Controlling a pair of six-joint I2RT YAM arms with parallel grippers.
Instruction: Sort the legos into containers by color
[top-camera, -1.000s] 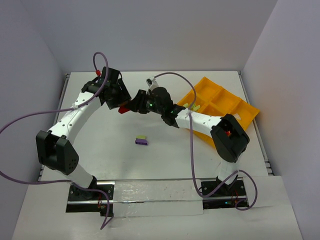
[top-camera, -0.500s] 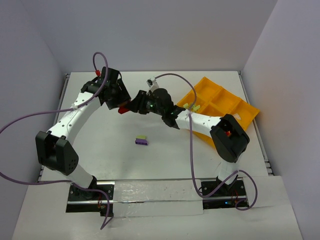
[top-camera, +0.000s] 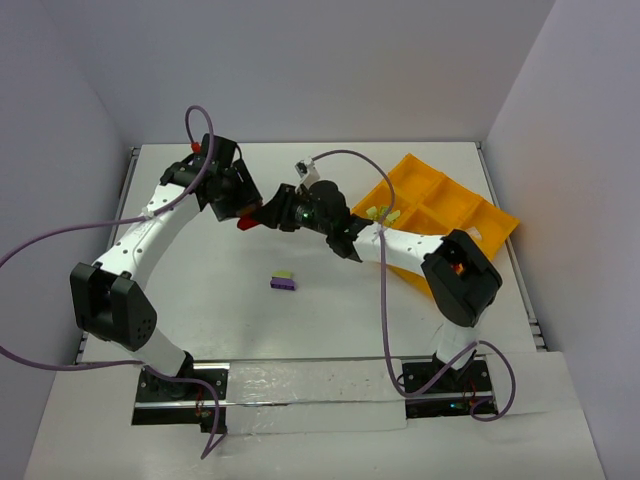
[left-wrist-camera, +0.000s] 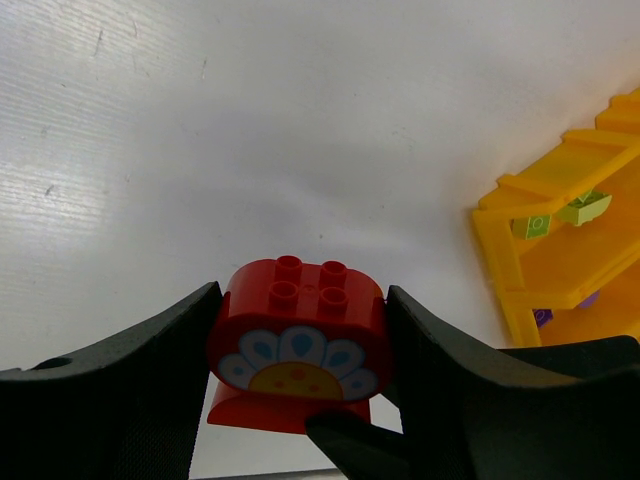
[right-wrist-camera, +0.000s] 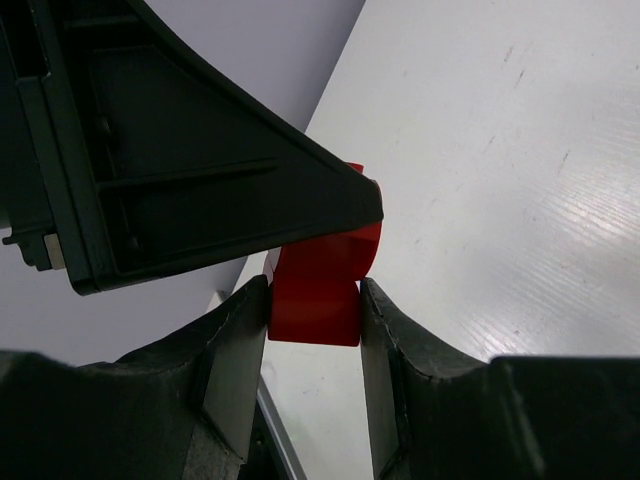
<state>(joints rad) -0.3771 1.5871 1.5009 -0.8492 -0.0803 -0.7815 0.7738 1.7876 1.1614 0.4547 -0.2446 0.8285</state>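
- Red rounded plastic lego brick (left-wrist-camera: 297, 345), flower-printed, is pinched by left claw (left-wrist-camera: 300, 330) only; right claw (right-wrist-camera: 313, 305) pinches a second red brick joined to it.
- Left should keep its hold while right pulls the other red brick off.

No words, numbers or brand marks can be read anywhere. The only print is a flower picture on one red brick (left-wrist-camera: 296, 362).

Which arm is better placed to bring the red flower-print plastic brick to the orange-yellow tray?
Probably right: its fingers grip the other red brick, joined to the flower-print one, and the orange-yellow tray lies on its side.
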